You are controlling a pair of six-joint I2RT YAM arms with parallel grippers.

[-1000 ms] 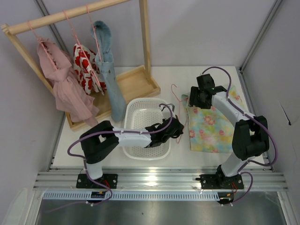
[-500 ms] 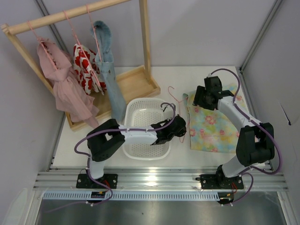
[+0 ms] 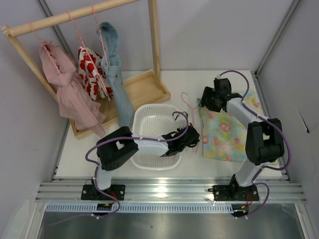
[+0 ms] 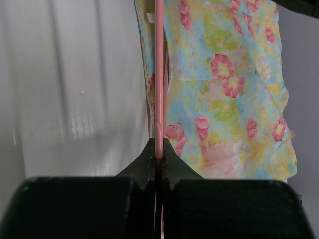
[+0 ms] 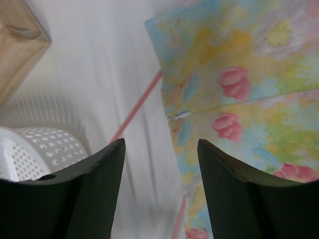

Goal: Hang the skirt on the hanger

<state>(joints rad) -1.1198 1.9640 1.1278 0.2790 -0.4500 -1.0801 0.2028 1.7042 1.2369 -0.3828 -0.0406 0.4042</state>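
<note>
**A:** What did the left gripper (image 4: 159, 157) have?

**B:** It was clamped on the hanger (image 4: 159, 74). On my left wrist feed the jaws were pressed together on the thin pink wire, which ran straight out from between the tips.

**A:** And the wire against the cloth?

**B:** It ran along the left edge of the skirt (image 3: 224, 132), touching it. I couldn't tell whether it passed over or under the fabric. On the right wrist feed the wire dropped out of sight at the cloth's corner.

**A:** The right gripper (image 5: 160, 149)?

**B:** Its fingers stood apart with nothing between them. It hung over the skirt's far left corner, where the hanger's neck met the cloth.

**A:** Where did the skirt lie?

**B:** Spread flat on the white table (image 3: 184, 82), on the right side, just beside the white basket (image 3: 149, 117). My left arm reached across the middle of the basket to get at the hanger. The hook pointed toward the far side, near the wooden rack (image 3: 75, 15), where three garments hung.
</note>
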